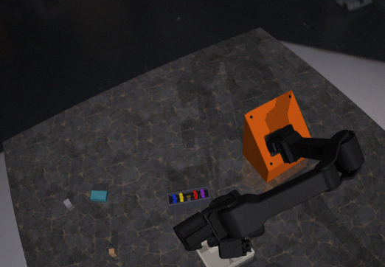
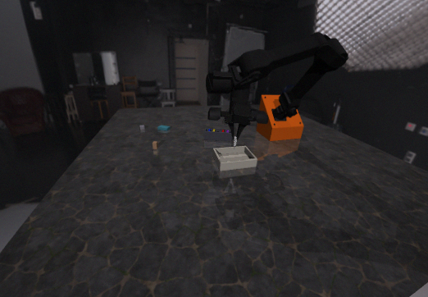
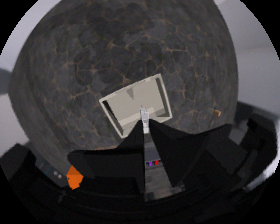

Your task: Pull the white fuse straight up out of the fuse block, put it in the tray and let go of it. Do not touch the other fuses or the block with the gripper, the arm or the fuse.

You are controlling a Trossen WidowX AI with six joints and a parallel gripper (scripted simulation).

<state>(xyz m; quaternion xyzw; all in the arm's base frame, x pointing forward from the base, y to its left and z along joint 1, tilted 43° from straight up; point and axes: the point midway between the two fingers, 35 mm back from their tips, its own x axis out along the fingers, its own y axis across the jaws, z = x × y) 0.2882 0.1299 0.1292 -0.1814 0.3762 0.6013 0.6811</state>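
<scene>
- Above the tray point(image 1: 243, 262) point(image 2: 239, 166) point(image 3: 130, 103), near its far edge, the white fuse point(image 2: 235, 141) point(image 3: 145, 121) hung between the narrowed jaws of the gripper point(image 2: 234, 136) point(image 3: 144, 123).
- Extraction looked finished; the carry was in hand.
- Next, probably: centre, lower, release.
- The arm point(image 1: 284, 199) point(image 2: 283, 55) reached nearward from its orange mount point(image 1: 254, 155) point(image 2: 283, 132) point(image 3: 75, 178), fingers pointing down.
</scene>
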